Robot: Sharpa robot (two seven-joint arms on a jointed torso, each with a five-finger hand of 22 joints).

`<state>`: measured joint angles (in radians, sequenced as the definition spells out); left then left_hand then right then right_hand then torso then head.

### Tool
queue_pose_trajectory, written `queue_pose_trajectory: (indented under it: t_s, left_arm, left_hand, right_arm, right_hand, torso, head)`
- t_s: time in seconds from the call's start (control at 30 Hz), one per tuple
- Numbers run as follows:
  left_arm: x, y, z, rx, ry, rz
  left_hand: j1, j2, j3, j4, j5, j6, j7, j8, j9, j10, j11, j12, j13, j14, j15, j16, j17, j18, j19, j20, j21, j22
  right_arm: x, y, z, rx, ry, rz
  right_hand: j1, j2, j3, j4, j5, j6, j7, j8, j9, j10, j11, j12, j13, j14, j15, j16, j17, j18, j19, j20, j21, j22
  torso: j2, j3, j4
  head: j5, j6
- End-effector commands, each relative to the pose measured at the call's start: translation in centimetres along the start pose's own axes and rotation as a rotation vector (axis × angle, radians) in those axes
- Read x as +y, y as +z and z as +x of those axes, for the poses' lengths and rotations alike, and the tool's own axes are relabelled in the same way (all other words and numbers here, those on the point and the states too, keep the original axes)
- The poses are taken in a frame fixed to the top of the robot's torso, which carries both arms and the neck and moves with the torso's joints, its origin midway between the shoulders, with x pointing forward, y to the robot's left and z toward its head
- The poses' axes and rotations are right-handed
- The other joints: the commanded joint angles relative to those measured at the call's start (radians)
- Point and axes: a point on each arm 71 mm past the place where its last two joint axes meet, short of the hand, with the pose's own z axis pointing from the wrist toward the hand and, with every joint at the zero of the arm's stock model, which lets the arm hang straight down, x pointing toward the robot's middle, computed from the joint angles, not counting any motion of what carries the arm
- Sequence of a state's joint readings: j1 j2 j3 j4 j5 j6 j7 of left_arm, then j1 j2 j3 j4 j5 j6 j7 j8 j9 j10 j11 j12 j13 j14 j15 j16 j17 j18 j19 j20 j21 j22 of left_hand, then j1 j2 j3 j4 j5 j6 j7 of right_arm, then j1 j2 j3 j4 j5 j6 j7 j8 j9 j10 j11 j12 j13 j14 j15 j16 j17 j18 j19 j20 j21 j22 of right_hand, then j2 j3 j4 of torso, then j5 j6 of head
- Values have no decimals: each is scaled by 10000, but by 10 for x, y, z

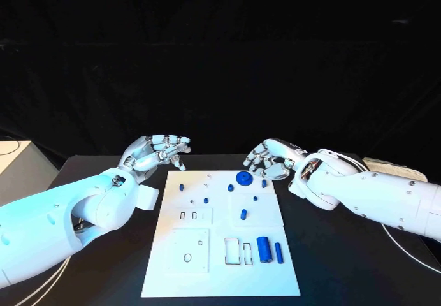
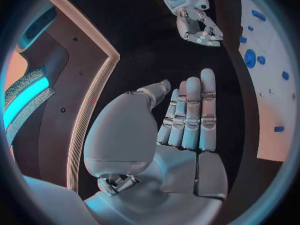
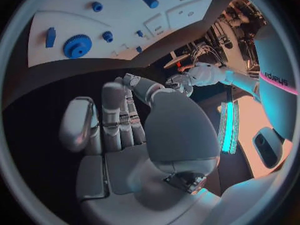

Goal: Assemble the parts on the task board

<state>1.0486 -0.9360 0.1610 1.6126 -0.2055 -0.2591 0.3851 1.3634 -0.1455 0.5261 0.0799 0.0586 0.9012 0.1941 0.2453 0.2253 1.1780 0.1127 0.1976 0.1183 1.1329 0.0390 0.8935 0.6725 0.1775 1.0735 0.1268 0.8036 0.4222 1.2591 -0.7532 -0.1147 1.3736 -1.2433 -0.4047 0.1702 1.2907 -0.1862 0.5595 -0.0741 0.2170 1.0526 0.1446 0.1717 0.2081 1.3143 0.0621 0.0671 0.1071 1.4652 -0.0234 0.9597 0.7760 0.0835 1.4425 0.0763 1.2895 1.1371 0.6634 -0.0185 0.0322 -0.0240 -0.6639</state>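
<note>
Black worktop (image 1: 101,268) under a dark backdrop carries the white task board (image 1: 220,280), lying lengthwise at the centre. At the board's 11 o'clock corner the left hand (image 1: 158,152) hovers off the plate, fingers lightly curled and apart, holding nothing. At the 1 o'clock corner the right hand (image 1: 273,159) hangs likewise, fingers parted and empty, just beside a round blue gear (image 1: 243,178) seated near the board's far edge. Small blue pegs (image 1: 183,187) dot the far half of the board, and a short one (image 1: 243,215) stands near its middle. Toward 5 o'clock a blue cylinder (image 1: 264,249) and a thinner blue rod (image 1: 278,252) lie side by side next to rectangular recesses.
</note>
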Motion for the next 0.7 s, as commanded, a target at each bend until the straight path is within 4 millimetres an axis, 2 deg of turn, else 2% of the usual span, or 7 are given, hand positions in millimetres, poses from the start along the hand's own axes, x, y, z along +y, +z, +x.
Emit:
queue_pose_trajectory:
  t_s: [0.03, 0.1, 0.2, 0.27, 0.6, 0.63, 0.7]
  left_arm:
    - [-3, -2, 9, 705, -137, -30]
    - [-6, -3, 11, 801, -135, 6]
    - [-10, -3, 13, 917, -139, 53]
    - [-11, -3, 14, 964, -140, 76]
    - [-17, -4, 14, 1030, -75, 166]
    - [-17, -4, 14, 1028, -73, 171]
    - [-17, -4, 14, 1025, -71, 181]
  left_hand:
    - [-116, 12, 30, -29, 0, 52, -71, 72, 45, 52, -71, 185, 128, 68, -65, 367, 209, 51, -37, -19, 358, 217]
    - [-138, 5, 14, -37, 1, 47, -91, 105, 72, 39, -98, 339, 245, 153, -87, 642, 380, 55, -29, -38, 624, 375]
    - [-162, 7, -14, -64, 3, 16, -124, 172, 124, -65, -139, 699, 521, 615, -123, 1599, 1372, 60, -26, -71, 1125, 673]
    - [-170, 14, -24, -78, 0, 0, -141, 215, 153, -154, -149, 894, 669, 788, -135, 1966, 1745, 61, -3, -82, 1381, 821]
    - [-217, 1, -47, -92, -2, -105, -120, 311, 215, -594, -102, 1212, 940, 568, -94, 2014, 1688, 59, -132, -49, 1734, 1036]
    - [-219, 2, -47, -92, -2, -108, -119, 315, 217, -606, -101, 1220, 946, 564, -92, 2015, 1686, 59, -137, -48, 1741, 1040]
    - [-225, 4, -48, -92, -2, -118, -114, 334, 228, -672, -91, 1256, 976, 527, -84, 1999, 1647, 59, -162, -40, 1773, 1060]
  right_arm:
    - [3, 3, 6, 612, -1566, 174]
    - [6, 5, 8, 662, -1863, 211]
    - [10, 9, 10, 658, -2390, 264]
    - [12, 11, 11, 631, -2674, 283]
    - [22, 23, 19, 737, -3672, 545]
    - [23, 23, 20, 765, -3706, 537]
    - [25, 25, 23, 844, -3813, 510]
  right_hand:
    - [25, -133, 79, 66, -50, -68, 39, -48, 78, -87, 51, -38, 39, 55, 41, 573, 501, -142, 47, 30, 401, 542]
    - [-67, -256, 71, 125, -95, -116, 65, -80, 106, -302, 103, -73, -1, 29, 90, 771, 660, -177, 68, 63, 563, 773]
    - [-158, -382, 134, 221, -113, -226, 57, -139, 150, -645, 154, -60, -105, 85, 134, 1312, 1185, -243, 170, 120, 882, 1226]
    - [-182, -425, 157, 267, -113, -244, 18, -141, 189, -619, 128, -37, -113, 106, 118, 1561, 1417, -267, 215, 130, 1017, 1414]
    - [-297, -642, 124, 445, -282, -281, -47, -133, 322, -761, 119, -70, -149, 169, 121, 2286, 2089, -364, 374, 137, 1430, 2021]
    - [-303, -674, 124, 483, -302, -294, -38, -134, 352, -865, 135, -60, -179, 289, 134, 2724, 2617, -220, 101, 148, 1014, 1333]
    - [-278, -663, 138, 513, -315, -311, -51, -137, 379, -708, 99, 10, -145, 339, 113, 2959, 2869, -250, 173, 143, 1114, 1503]
  torso:
    - [211, -51, 126]
    - [255, -56, 151]
    - [321, -68, 193]
    - [353, -76, 215]
    - [490, -98, 304]
    - [499, -101, 311]
    - [506, -103, 331]
  head:
    - [-21, -23]
    - [10, -20]
    - [-31, 12]
    - [-79, -103]
    - [-87, -169]
    - [-92, -179]
    - [-115, -149]
